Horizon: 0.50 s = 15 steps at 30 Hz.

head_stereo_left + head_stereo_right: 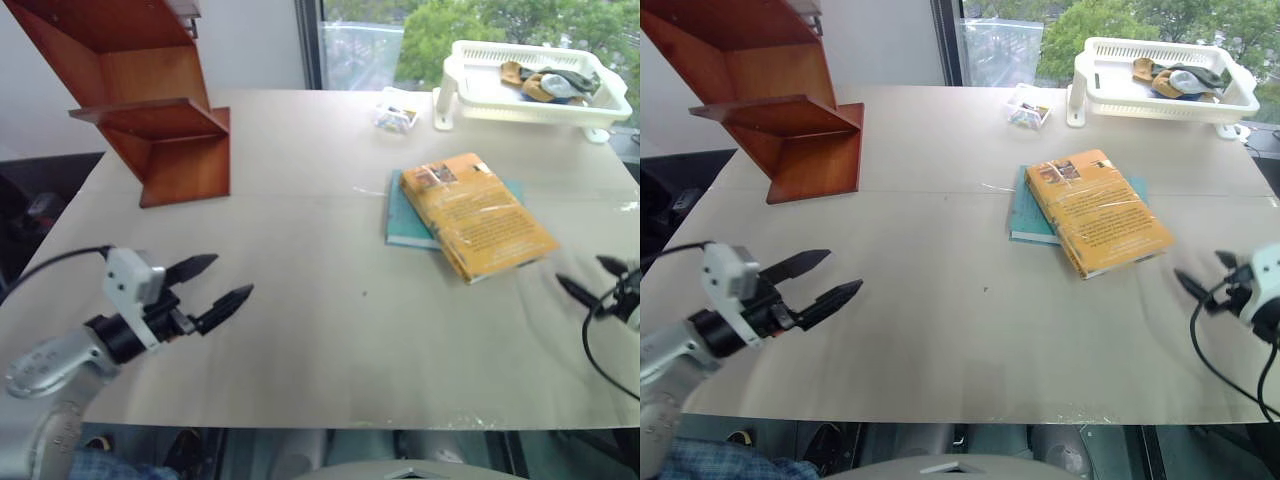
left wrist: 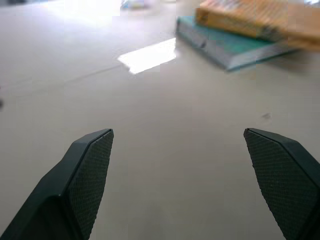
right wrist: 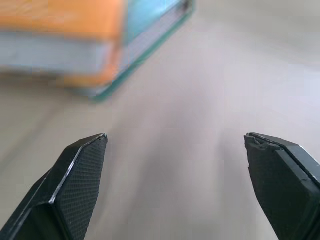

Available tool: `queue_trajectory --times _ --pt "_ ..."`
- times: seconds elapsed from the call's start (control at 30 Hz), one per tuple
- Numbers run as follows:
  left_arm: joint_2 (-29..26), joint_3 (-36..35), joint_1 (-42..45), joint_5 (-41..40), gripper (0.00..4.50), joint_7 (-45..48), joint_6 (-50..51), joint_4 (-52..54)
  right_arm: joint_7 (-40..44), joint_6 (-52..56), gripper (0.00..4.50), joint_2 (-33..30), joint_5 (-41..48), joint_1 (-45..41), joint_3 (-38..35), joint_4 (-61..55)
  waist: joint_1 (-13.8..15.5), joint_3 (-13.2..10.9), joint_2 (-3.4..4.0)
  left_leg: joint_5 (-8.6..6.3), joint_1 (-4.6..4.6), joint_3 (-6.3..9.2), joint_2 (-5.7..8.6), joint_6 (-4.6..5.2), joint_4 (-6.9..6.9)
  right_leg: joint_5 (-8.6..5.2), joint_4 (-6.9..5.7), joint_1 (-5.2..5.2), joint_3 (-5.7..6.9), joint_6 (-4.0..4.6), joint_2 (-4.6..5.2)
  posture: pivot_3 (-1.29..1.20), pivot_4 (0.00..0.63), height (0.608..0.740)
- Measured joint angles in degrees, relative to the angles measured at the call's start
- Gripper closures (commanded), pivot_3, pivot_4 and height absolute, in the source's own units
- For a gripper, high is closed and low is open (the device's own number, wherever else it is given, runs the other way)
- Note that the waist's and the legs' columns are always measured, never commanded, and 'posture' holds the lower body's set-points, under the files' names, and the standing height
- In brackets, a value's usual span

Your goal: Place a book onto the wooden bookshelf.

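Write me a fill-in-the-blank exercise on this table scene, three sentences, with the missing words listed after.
1. The orange-yellow book lies on top of a thinner ____ book.
2. Both the left gripper and the right gripper have their jaws ____.
3. The wooden bookshelf stands on the robot's ____ side of the table.

Missing words: teal; open; left

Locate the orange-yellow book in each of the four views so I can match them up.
Left eye view: book, right of centre.
Right eye view: book, right of centre.
Left wrist view: upper right corner.
Right wrist view: upper left.
Shared landmark: the teal book lying under it.
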State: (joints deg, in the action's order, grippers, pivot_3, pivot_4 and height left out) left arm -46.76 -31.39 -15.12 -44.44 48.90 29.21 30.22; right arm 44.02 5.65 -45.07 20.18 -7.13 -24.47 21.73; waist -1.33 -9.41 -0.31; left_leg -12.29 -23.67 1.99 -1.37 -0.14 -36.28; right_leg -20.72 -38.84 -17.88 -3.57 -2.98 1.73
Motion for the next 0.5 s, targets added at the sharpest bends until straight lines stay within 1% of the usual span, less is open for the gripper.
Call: queue_trajectory --times 0.07,0.13,0.17,0.2,0.3,0.33,0.37,0.43,0.5 --pt "-5.11 -3.81 0.74 -4.23 0.11 4.5 2.74 -0.05 -3.67 1.65 0.0 -0.49 -0.03 -7.96 -0.53 4.87 -0.64 -0.17 0.14 0.01 0.07 -0.06 0.03 0.01 -0.04 0.0 -0.06 0.03 -0.07 -0.01 0.04 0.0 0.15 0.74" --pt "-6.91 -5.9 1.17 -6.74 0.11 6.91 4.16 0.04 -4.89 2.2 0.0 -0.97 0.13 -11.88 -0.87 7.19 -0.8 -0.2 0.22 0.0 0.06 -0.07 0.06 0.02 -0.04 0.0 -0.04 0.04 -0.07 -0.02 0.07 0.0 0.15 0.74" --pt "-8.02 -6.65 0.96 -7.7 0.11 8.58 5.37 -0.5 -5.67 3.45 0.0 -0.43 0.5 -15.92 -0.9 10.83 -1.03 -0.29 0.11 0.0 0.04 -0.07 0.04 0.02 -0.04 0.0 -0.06 0.02 -0.08 -0.02 0.01 0.0 0.15 0.74" --pt "-10.07 -7.11 0.99 -8.64 0.11 10.7 6.7 -1.02 -6.64 4.86 0.0 0.04 1.02 -21.22 -1.02 14.55 -1.22 -0.48 0.15 0.01 -0.03 -0.06 0.02 0.02 -0.04 0.0 -0.08 -0.08 -0.09 -0.02 -0.02 0.0 0.15 0.74" --pt "-13.19 -8.95 1.79 -8.51 0.11 13.89 7.13 -2.01 -6.92 6.0 0.0 1.27 1.64 -30.59 -0.86 22.03 -1.56 -0.56 0.18 0.01 -0.09 -0.15 0.01 0.02 0.01 0.0 -0.08 -0.22 -0.19 -0.01 -0.07 0.0 0.15 0.74" --pt "-14.62 -9.79 3.31 -7.95 0.11 14.74 7.15 -3.35 -6.49 5.47 0.0 2.55 0.72 -35.82 0.64 27.46 -1.69 -0.58 0.17 0.01 -0.09 -0.15 -0.01 0.02 0.05 0.0 -0.06 -0.24 -0.19 0.0 -0.1 0.0 0.15 0.74" --pt "-14.73 -9.94 3.51 -7.85 0.11 14.75 7.14 -3.49 -6.35 5.35 0.0 2.82 0.6 -36.22 1.01 27.92 -1.79 -0.59 0.16 0.01 -0.13 -0.14 -0.03 0.01 0.11 0.0 -0.02 -0.28 -0.2 0.0 -0.13 0.0 0.15 0.74" --pt "-14.84 -10.4 4.63 -7.0 0.11 14.75 7.45 -4.86 -4.84 4.99 0.0 4.71 -0.46 -40.11 2.37 34.89 -1.89 -0.7 0.01 0.01 -0.18 -0.17 -0.06 0.01 0.17 -0.01 0.02 -0.32 -0.22 0.0 -0.12 0.0 0.15 0.74" --pt "-14.9 -11.44 4.97 -6.46 0.11 14.57 8.04 -5.5 -3.71 5.27 0.0 5.83 -2.55 -41.75 4.98 39.24 -1.87 -0.78 -0.06 0.02 -0.28 -0.2 -0.06 0.0 0.18 -0.01 0.04 -0.41 -0.25 0.0 -0.08 0.0 0.15 0.74"
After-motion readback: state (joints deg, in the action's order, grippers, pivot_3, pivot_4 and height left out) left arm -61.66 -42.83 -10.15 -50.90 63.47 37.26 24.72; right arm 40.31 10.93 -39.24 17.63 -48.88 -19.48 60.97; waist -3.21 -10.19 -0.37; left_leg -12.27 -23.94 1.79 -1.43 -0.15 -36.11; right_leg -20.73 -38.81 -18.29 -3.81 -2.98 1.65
